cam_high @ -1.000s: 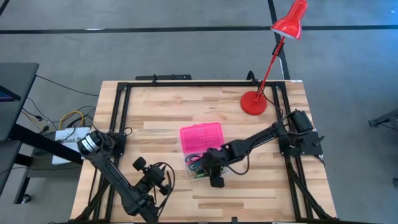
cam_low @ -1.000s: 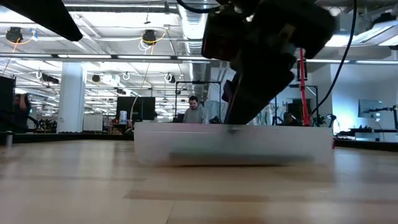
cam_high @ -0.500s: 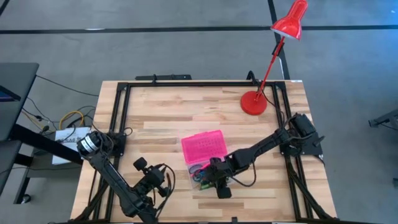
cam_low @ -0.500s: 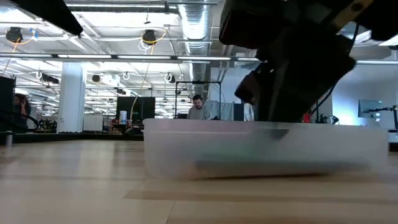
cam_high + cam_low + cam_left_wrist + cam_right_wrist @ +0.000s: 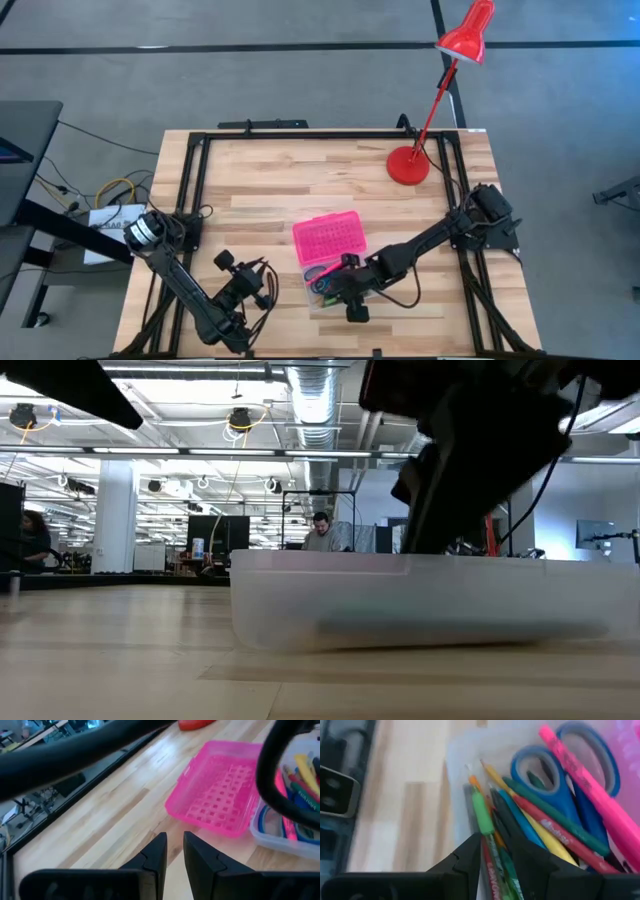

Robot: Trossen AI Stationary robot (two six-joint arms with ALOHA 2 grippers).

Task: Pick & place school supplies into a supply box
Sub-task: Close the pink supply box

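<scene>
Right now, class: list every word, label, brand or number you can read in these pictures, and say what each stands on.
None can be read for sure.
White print on the red pencil in the supply box: too blurred.
White print on a green pencil in the left wrist view: too small.
Print on the pink marker: blurred.

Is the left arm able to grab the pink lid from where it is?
Probably yes. The left pincer points at the pink lid across bare table, nothing lying between. The right pincer is busy over the supplies in the clear base.
</scene>
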